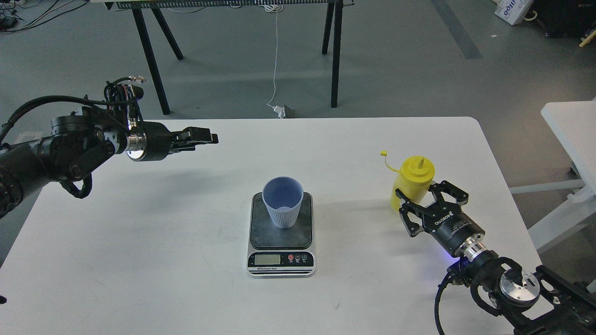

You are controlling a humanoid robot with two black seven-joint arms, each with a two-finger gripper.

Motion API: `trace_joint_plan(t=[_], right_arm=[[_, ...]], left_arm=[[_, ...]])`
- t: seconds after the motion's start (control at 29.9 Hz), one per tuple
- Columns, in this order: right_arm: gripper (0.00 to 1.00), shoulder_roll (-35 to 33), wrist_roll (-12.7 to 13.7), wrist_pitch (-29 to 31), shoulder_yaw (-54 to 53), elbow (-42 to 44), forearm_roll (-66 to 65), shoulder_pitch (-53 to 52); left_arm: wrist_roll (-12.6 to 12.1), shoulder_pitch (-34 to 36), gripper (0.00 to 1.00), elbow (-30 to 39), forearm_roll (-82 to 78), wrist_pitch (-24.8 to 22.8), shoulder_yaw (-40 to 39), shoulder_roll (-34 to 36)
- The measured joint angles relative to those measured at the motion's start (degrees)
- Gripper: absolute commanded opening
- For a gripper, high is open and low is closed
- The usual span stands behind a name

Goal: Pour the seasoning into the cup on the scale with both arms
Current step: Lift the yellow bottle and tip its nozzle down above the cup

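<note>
Nearest the camera: bare front edge of the white desk, nothing on it there.

Left to right:

- Left hand hangs above the desk's left-rear area, pointing right, well apart from everything. It's seen side-on, nothing between the fingers. Can't tell for sure if it's clenched or slightly released. Holding nothing.
- Scale sits centre of the desk, display and buttons toward the camera. Display reading too small to make out.
- Light-blue ribbed cup stands upright on the scale platform, toward its rear half. Inside looks empty as far as I can see, no seasoning visible.
- Yellow squeeze bottle is held upright just above the desk, right of the scale, well apart from the cup. Nozzle is exposed, tethered cap hangs off to its left on the strap.
- Right hand is clenched, fingers around the lower part of the bottle from the near-right side. Fingers are clamped on the bottle wall. Bottle is being lifted.

Progress, my read: early. Cup on scale is done, cap is off. Left to do: carry the bottle over the cup, tip and squeeze, probably with the left hand assisting. Nothing poured yet.
</note>
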State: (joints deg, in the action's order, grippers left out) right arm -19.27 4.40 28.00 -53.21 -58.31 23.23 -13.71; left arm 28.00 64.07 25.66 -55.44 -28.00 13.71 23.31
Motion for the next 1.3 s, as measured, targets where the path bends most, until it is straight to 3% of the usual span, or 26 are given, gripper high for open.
trace_joint_plan(t=[0.23,0.5,0.77,1.3], right_arm=[[0.02,-3.31,-1.2,0.0,0.83,0.06,-17.21,-17.55],[0.02,-3.68,-3.13,-3.39,11.93,0.29,-36.82,-33.87],[0.02,-3.29,-7.33,-10.07,20.91,0.31,-48.09,-42.64],[0.02,2.03,-9.65,-13.96,38.92,2.28,-61.85,-53.91]], left_arm=[[0.0,0.0,0.78,0.08,1.77,0.02,0.14,-0.18],[0.0,0.95,0.78,0.09,2.45,0.02,-0.55,-0.14],[0.0,0.95,0.78,0.09,3.07,0.01,-1.95,2.21],[0.0,-0.39,0.78,0.09,5.61,0.01,-4.46,3.7]])
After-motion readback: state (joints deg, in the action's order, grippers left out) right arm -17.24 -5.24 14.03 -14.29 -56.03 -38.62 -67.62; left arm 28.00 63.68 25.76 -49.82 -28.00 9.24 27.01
